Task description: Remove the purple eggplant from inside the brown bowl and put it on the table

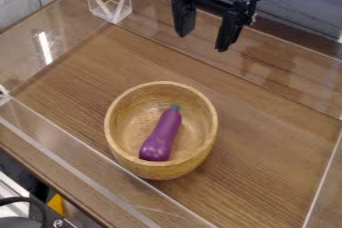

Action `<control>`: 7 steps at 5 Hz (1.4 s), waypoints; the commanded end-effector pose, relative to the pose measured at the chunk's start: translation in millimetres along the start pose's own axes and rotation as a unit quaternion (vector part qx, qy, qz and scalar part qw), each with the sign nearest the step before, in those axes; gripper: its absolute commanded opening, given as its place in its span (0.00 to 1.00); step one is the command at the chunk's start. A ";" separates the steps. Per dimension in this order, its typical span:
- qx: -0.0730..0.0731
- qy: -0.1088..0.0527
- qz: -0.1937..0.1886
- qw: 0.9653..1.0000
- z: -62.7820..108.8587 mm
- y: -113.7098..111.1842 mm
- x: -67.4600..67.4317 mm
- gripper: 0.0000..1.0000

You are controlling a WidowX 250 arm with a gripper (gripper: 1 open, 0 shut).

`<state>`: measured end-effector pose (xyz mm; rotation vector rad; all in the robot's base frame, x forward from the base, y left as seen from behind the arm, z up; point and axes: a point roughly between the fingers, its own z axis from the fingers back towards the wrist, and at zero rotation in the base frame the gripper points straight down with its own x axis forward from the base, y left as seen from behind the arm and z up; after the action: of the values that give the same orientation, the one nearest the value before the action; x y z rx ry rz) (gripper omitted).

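Note:
A glossy purple eggplant (pixel 162 134) with a dark green stem cap lies inside the brown bowl (pixel 198 103), its stem end pointing toward the back. The round wooden bowl sits on the wood-grain table (pixel 267 112) near the front centre. My black gripper (pixel 206 26) hangs at the back of the scene, well above and behind the bowl, pointing down. Its two fingers stand apart with nothing between them. It touches neither the bowl nor the eggplant.
Clear acrylic walls (pixel 54 47) border the tabletop on all sides. A small clear triangular stand (pixel 110 4) sits at the back left beyond the wall. Bare wood shows to the left and right of the bowl.

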<state>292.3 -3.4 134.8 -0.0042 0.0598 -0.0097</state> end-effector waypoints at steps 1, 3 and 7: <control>-0.003 0.008 0.003 1.000 -6.1 -0.2 -3.2 1.00; -0.016 0.011 0.019 1.000 -20.7 10.5 -40.4 1.00; -0.027 -0.020 0.013 0.999 -55.0 27.3 -75.3 1.00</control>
<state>210.6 21.1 77.2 -0.0608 0.0544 0.0096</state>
